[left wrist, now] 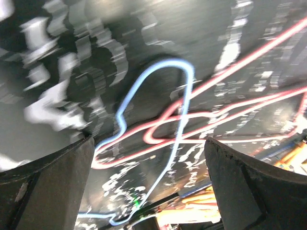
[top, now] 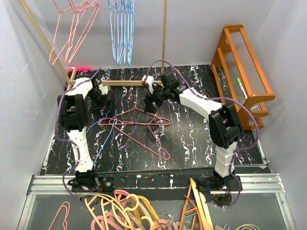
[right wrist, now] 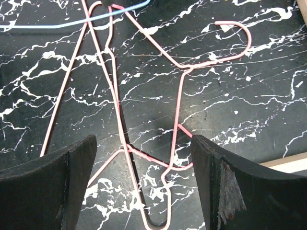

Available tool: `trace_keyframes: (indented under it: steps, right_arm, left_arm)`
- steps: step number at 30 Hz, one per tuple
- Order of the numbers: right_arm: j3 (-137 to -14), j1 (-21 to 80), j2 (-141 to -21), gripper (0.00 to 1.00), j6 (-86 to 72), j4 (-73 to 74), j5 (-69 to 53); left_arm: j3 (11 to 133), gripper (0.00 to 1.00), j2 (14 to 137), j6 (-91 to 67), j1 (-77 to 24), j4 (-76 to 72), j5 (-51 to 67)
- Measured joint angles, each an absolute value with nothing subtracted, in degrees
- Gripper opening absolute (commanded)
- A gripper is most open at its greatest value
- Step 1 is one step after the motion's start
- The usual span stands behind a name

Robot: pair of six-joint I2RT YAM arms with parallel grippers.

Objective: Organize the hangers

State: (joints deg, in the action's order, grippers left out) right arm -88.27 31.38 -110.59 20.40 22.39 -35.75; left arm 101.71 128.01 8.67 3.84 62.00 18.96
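Observation:
Two or three pink wire hangers lie tangled on the black marble table, with a light blue hanger crossing their left end. More pink hangers and blue ones hang at the back. My left gripper is open above the tangle's left end; its blurred wrist view has the blue hook and pink wires beneath the open gripper. My right gripper is open, well above a pink hanger, holding nothing.
An orange wooden rack stands at the right edge. A low wooden rail runs along the table's back, with slanted and upright wooden poles behind it. Thicker orange, pink and cream hangers are heaped below the front edge.

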Motion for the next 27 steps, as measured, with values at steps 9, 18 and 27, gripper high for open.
trace_keyframes:
  steps: [9, 18, 27]
  right_arm:
    - [-87.8, 28.7, -109.9, 0.87, 27.4, 25.6, -40.9]
    - [-109.7, 28.2, -125.3, 0.73, 34.1, 26.0, -57.3]
    - [-126.8, 33.3, -142.5, 0.61, 32.6, 20.7, -59.5]
  left_arm:
    - [108.8, 0.97, 132.4, 15.0, 0.3, 67.9, 42.4]
    - [103.1, 0.97, 112.1, 16.5, 19.2, 67.4, 49.8]
    - [94.1, 0.97, 91.7, 21.9, 32.9, 73.9, 37.9]
